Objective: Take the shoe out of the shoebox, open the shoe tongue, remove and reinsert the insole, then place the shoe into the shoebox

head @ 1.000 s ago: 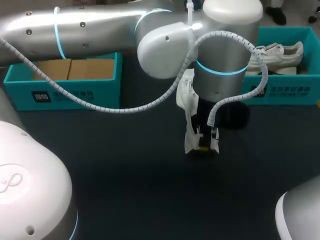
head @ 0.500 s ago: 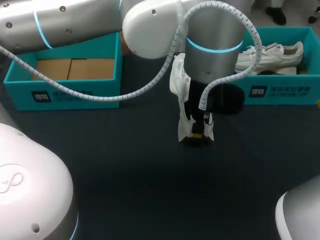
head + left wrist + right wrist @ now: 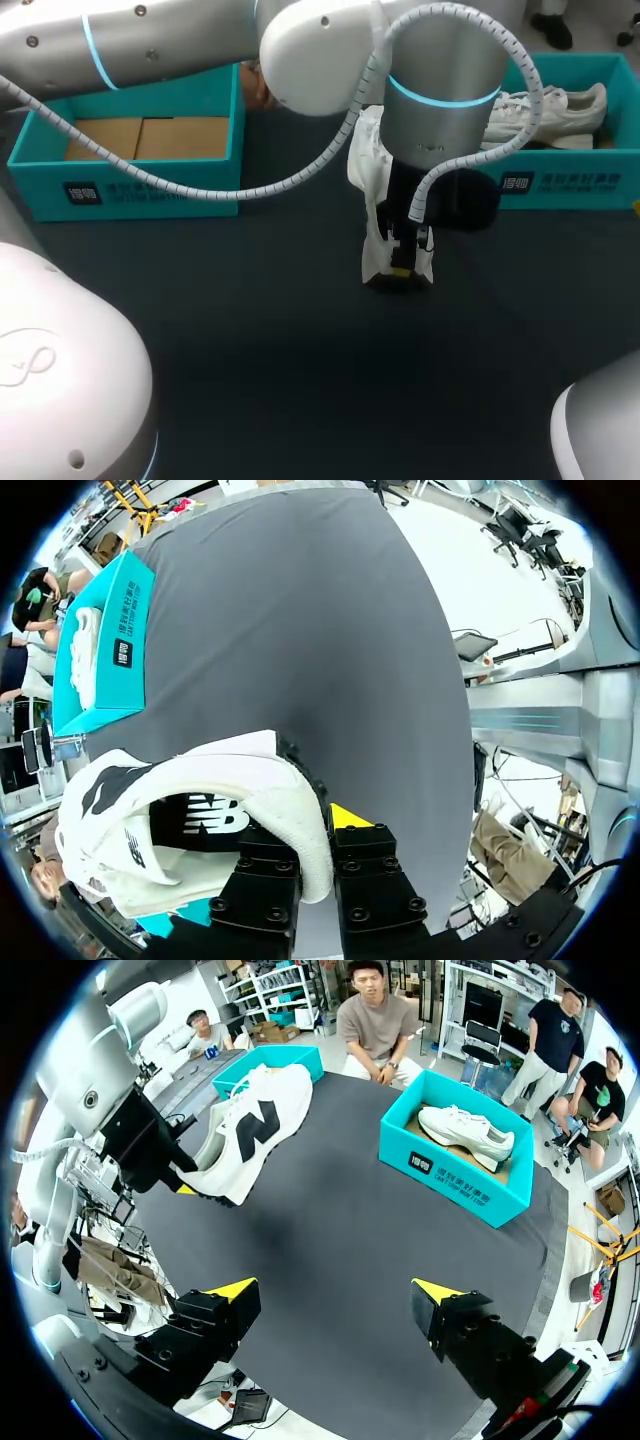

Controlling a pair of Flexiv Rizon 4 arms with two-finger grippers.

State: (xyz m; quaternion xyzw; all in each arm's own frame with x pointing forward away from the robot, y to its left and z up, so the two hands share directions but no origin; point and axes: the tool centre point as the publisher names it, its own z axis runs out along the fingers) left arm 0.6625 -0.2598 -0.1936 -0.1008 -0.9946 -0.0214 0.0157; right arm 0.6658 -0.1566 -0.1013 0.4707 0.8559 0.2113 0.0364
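We see a dark table (image 3: 250, 340) — on it a left box (image 3: 140, 187) and a right box (image 3: 575, 180), both teal, well apart.

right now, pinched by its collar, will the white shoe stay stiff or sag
Likely keeps its shape: the white shoe juts from the left gripper without drooping. Probably light, since one collar pinch carries it. It may pivot if nudged.

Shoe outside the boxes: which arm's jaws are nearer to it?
Left. Jaws of the left arm are shut on the shoe; those of the right arm stand open, apart from it across the table.
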